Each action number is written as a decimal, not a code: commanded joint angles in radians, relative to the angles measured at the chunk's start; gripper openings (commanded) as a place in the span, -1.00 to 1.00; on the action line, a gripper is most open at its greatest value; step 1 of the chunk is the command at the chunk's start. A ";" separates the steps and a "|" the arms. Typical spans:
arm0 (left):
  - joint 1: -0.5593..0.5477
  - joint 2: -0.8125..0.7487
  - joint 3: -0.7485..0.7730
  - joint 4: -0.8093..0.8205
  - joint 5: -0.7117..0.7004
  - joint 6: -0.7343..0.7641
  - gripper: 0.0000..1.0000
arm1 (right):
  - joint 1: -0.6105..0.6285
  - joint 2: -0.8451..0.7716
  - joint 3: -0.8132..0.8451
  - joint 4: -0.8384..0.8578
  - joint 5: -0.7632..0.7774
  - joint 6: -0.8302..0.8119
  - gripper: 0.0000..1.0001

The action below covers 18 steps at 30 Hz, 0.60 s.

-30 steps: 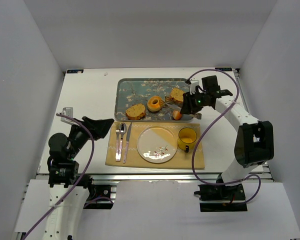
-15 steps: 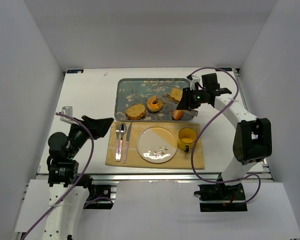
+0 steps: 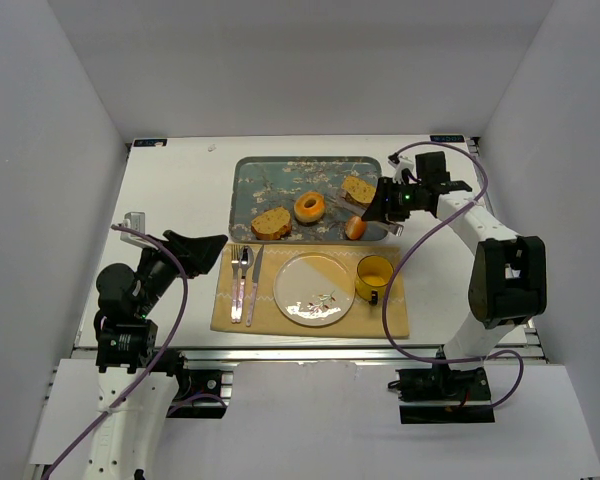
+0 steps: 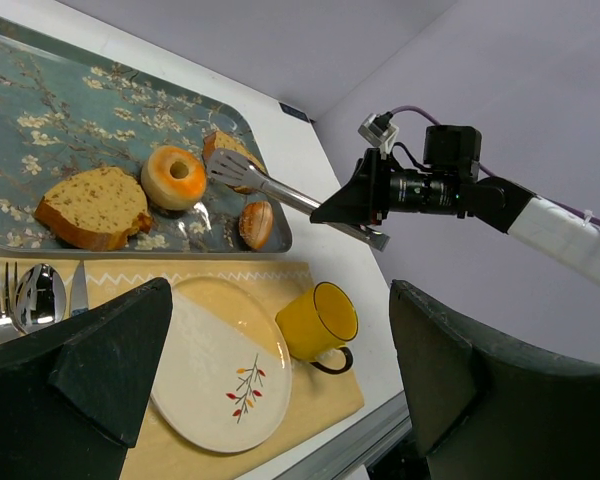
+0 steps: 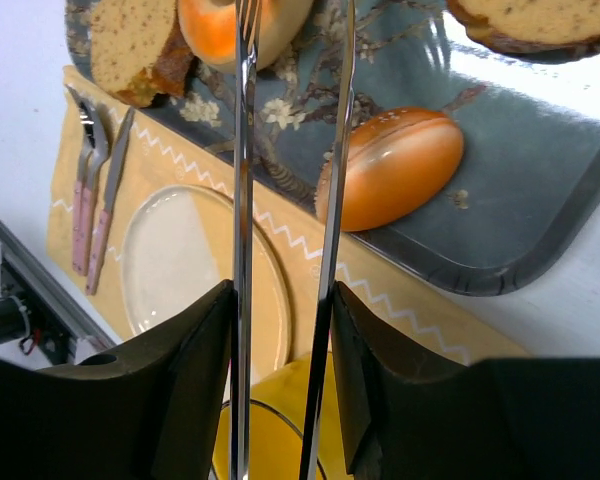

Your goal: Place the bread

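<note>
The bread, a golden ring-shaped bagel (image 3: 309, 207), lies flat on the blue floral tray (image 3: 250, 175). It also shows in the left wrist view (image 4: 172, 176) and at the top of the right wrist view (image 5: 280, 25). My right gripper (image 3: 382, 204) (image 5: 280, 300) is shut on metal tongs (image 5: 242, 180), whose two arms stand apart. The tong tips (image 4: 228, 166) sit just right of the bagel, touching or nearly so. My left gripper (image 3: 195, 250) (image 4: 280, 390) is open and empty, left of the placemat.
Two brown bread slices (image 3: 271, 222) (image 3: 355, 188) and a small orange bun (image 3: 355, 229) lie on the tray. In front lies a yellow placemat (image 3: 390, 318) with a plate (image 3: 313, 289), a yellow mug (image 3: 374, 277), and a fork, spoon and knife (image 3: 244, 282).
My right gripper pushed the tongs left against the bagel and tipped it, then drew back right. The bagel lies flat again. The left arm has not moved.
</note>
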 commanded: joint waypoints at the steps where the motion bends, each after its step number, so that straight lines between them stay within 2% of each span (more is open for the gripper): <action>1: 0.003 0.006 0.017 0.007 -0.003 0.000 0.96 | -0.001 -0.012 0.004 0.059 -0.063 0.051 -0.05; 7: 0.003 0.007 0.003 0.022 -0.001 -0.010 0.96 | -0.001 0.018 0.031 0.068 -0.102 0.076 -0.05; 18: 0.003 0.018 -0.009 0.039 0.005 -0.012 0.96 | -0.001 0.074 0.045 0.090 -0.083 0.105 0.00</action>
